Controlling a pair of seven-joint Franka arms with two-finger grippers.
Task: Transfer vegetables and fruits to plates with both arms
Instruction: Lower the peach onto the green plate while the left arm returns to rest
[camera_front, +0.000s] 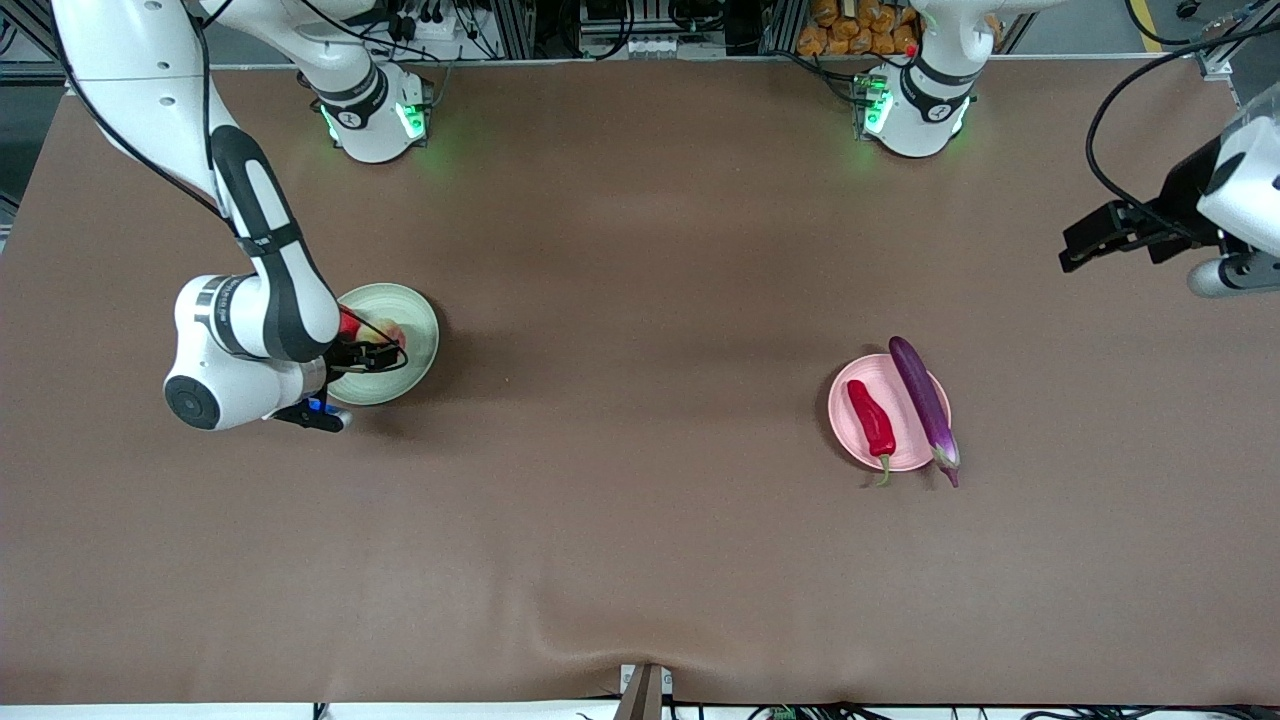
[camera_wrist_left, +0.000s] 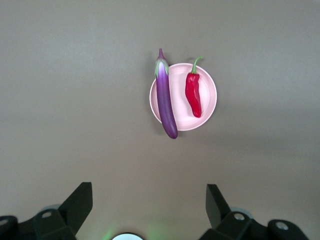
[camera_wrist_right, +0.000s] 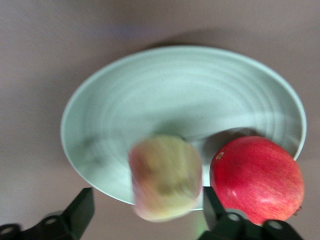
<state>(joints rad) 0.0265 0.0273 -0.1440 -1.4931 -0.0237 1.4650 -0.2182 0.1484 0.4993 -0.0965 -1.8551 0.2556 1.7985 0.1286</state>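
The pale green plate (camera_front: 408, 318) lies toward the right arm's end of the table and holds the red pomegranate (camera_front: 348, 323). My right gripper (camera_front: 378, 356) is open just over this plate. In the right wrist view, the yellowish-pink peach (camera_wrist_right: 165, 177) shows blurred between the spread fingers of my right gripper (camera_wrist_right: 147, 197), over the plate's (camera_wrist_right: 185, 95) rim and beside the pomegranate (camera_wrist_right: 257, 177). The pink plate (camera_front: 905, 450) holds the red chili (camera_front: 871, 418) and the purple eggplant (camera_front: 924, 405), whose ends overhang the rim. My left gripper (camera_front: 1075, 255) waits open, high above the left arm's end of the table.
The brown table cloth (camera_front: 640, 450) is bare between the two plates. The left wrist view looks down on the pink plate (camera_wrist_left: 205, 107) with the eggplant (camera_wrist_left: 165, 102) and chili (camera_wrist_left: 193, 93). The arm bases (camera_front: 375, 115) stand along the table's edge farthest from the front camera.
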